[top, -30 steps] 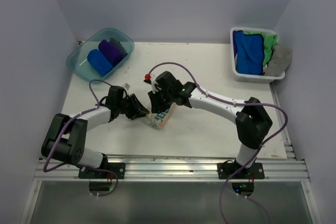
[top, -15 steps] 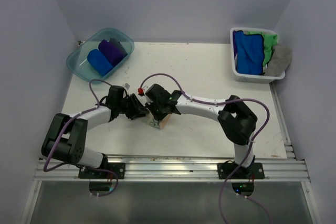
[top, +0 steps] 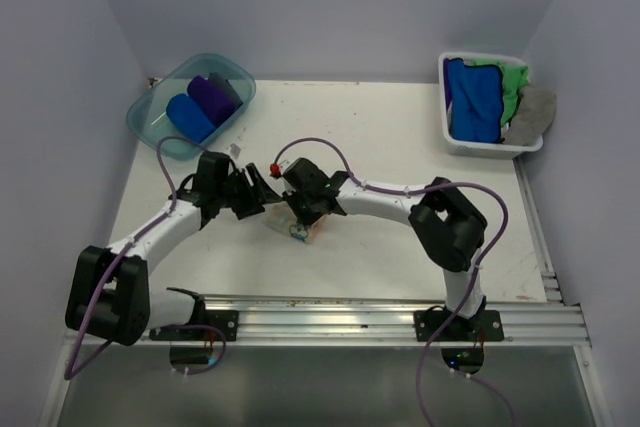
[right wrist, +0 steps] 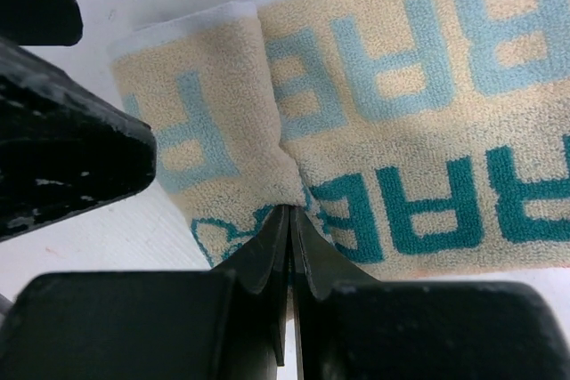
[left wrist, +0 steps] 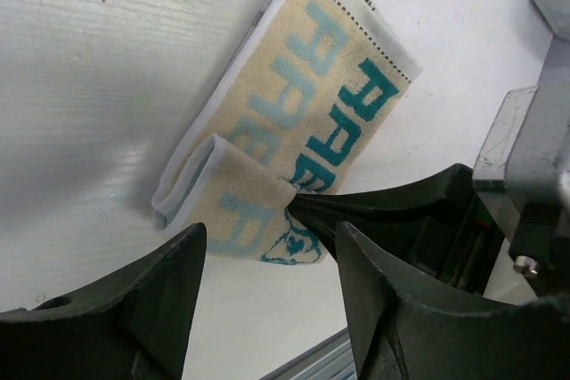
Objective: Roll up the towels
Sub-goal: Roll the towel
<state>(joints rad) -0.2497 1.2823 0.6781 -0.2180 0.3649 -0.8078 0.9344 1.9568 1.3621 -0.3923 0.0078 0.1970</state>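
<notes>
A cream towel with teal lettering [top: 304,231] lies partly folded on the table's middle, also seen as the towel [left wrist: 303,104] and the towel [right wrist: 401,86]. My right gripper [top: 299,217] is shut, its tips [right wrist: 289,213] pinching the towel's folded end at the crease. My left gripper [top: 264,197] stands just left of that end. In its wrist view the left gripper [left wrist: 267,242] is open with the towel's folded end showing between its fingers. A royal blue rolled towel [top: 188,117] and a purple one [top: 212,97] lie in the tub.
The translucent teal tub [top: 141,119] stands at the back left. A white basket [top: 480,147] at the back right holds blue [top: 470,97], green [top: 513,82] and grey [top: 535,112] towels. A metal rail [top: 330,322] runs along the near edge.
My left gripper has opened, let go of the towel's end and risen. My right gripper has moved down onto the fold and shut on it.
</notes>
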